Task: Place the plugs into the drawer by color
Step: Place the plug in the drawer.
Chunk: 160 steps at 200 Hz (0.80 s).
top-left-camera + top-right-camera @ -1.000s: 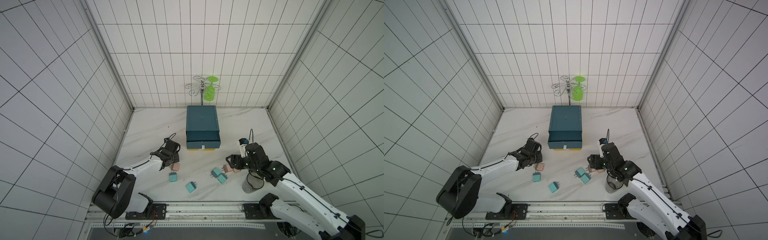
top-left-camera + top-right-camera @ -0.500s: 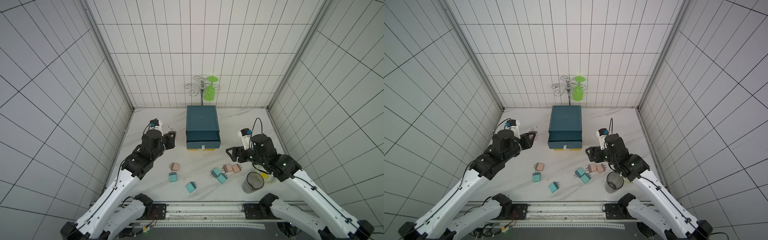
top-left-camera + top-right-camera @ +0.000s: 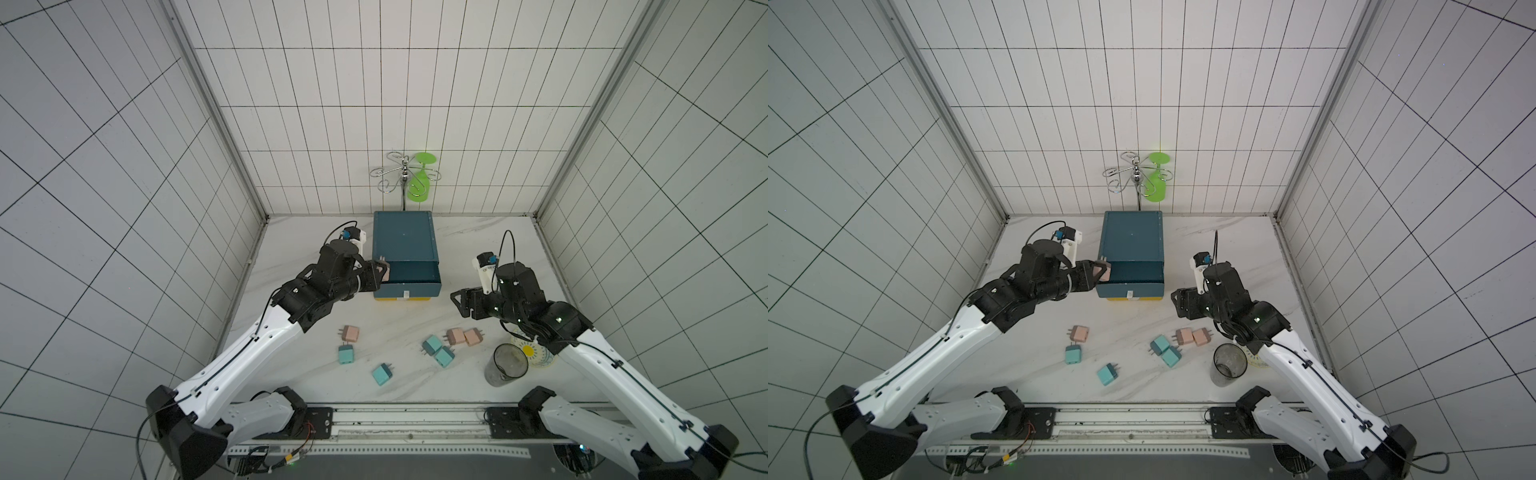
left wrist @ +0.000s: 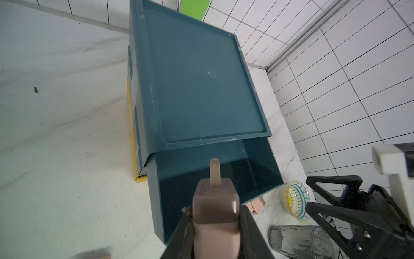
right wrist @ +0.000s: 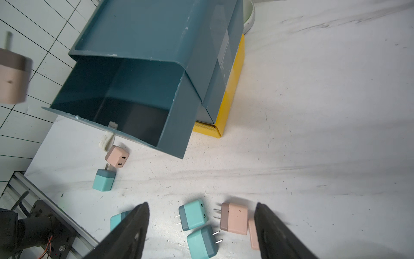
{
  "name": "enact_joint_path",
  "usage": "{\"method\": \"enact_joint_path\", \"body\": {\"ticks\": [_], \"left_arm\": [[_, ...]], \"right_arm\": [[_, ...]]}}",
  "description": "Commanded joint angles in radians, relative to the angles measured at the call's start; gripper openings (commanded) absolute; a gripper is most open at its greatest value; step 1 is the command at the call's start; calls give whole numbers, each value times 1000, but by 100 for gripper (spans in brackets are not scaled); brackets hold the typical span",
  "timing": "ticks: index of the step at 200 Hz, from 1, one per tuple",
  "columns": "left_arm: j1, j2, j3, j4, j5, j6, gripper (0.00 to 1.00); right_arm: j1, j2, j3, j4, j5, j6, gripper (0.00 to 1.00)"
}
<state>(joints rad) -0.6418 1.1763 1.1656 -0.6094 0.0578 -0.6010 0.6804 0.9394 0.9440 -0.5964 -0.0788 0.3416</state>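
Pink plug (image 4: 215, 216), prongs forward, sat pinched in the left gripper's (image 3: 382, 272) jaws before the open drawer (image 4: 257, 161); only the right wrist view showed us loose plugs (image 5: 193, 215) between the right gripper's (image 5: 201, 204) spread jaws.

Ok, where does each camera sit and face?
Both top views: high over the base, looking down on white marble table, dark teal drawer cabinet, left arm, right arm.
Left wrist: behind left fingers clamping a pale pink cube-shaped plug, facing the open top drawer.
Right wrist: raised, facing down past open right fingers at loose plugs.
Shared: both wrist views show that drawer and held plug.
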Motion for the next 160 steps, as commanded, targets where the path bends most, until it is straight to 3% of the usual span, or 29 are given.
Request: {"method": "enact_joint_path", "body": {"ticks": [1,73,100,114,137,160], "left_arm": [[-6,38,8,25,14,23,0],[-22,177,32,48,-29,27,0],[-24,214,42,20,-50,24,7],[-24,229,44,8,-56,28,16],[-24,258,70,-34,-88,43,18],[-24,267,70,-35,-90,41,35]], "right_arm": [[-7,-27,-40,32,33,-19,78],[-10,-15,-56,46,28,-18,79],[-12,2,-55,48,12,-16,79],[-12,5,-56,48,10,-16,79],[-12,6,-56,47,11,-17,79],[-12,-1,-59,47,13,-17,80]]}}
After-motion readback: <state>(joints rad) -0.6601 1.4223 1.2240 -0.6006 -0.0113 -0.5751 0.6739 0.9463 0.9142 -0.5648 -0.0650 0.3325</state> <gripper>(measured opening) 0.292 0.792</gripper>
